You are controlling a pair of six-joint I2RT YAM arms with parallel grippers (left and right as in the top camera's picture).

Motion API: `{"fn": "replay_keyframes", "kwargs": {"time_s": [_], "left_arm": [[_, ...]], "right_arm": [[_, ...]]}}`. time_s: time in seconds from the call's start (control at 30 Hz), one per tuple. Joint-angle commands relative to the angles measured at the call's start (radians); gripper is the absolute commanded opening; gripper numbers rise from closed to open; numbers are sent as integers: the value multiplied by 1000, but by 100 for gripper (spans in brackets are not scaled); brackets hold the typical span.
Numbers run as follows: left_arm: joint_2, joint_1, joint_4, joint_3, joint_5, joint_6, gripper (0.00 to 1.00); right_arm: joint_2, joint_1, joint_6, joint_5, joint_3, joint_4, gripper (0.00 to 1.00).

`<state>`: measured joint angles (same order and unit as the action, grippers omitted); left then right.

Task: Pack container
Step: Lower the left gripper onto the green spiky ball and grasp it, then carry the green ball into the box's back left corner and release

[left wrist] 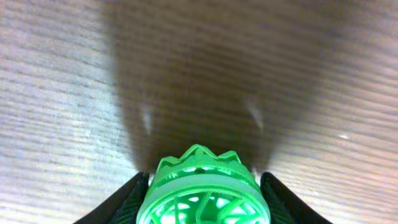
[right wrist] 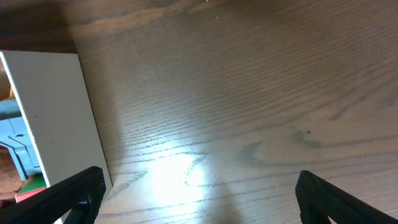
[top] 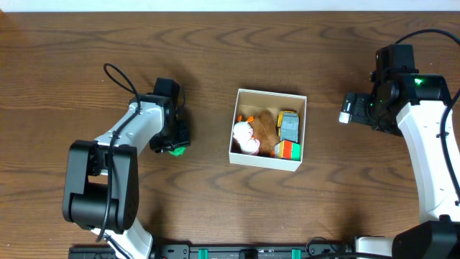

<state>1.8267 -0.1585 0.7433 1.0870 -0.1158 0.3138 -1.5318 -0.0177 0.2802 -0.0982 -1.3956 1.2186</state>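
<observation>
left claw (left wrist: 204, 182) clamped on green toy (left wrist: 199, 200) | right claw (right wrist: 199, 174) spread apart | tip: clear container (top: 262, 161) wall, drop in bare corner

Mid-bench, a little right of centre, sits the container (top: 263, 160). A soft toy (top: 249, 135) lies against its left wall, a block toy (top: 289, 125) along its right wall and a smaller toy (top: 287, 150) in its near right corner. Left of it and apart, the left gripper (top: 173, 144) stands over the bench (top: 215, 43), a round toy (left wrist: 202, 193) between its fingers. The right gripper (right wrist: 199, 180) hangs toward the right edge, fingers spread, near the container's right wall.
</observation>
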Motion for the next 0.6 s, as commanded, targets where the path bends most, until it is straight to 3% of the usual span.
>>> {"fn": "replay_keyframes", "kwargs": {"time_s": [0.0,0.23,0.4,0.57], "left_arm": [[-70,-15,45,90,-16,-3,37],[-254,-158,79,241,-16,-75,29],[-341,-352,-75,299,-14,-228,29],[-312,-493,-224,298,123,-314,25]], "right_arm": [[8,-2,-9,-3,4,2,99],[8,-2,-9,-3,4,2,99],[8,-2,-9,-3,4,3,99],[8,-2,-9,-3,4,9,99]]}}
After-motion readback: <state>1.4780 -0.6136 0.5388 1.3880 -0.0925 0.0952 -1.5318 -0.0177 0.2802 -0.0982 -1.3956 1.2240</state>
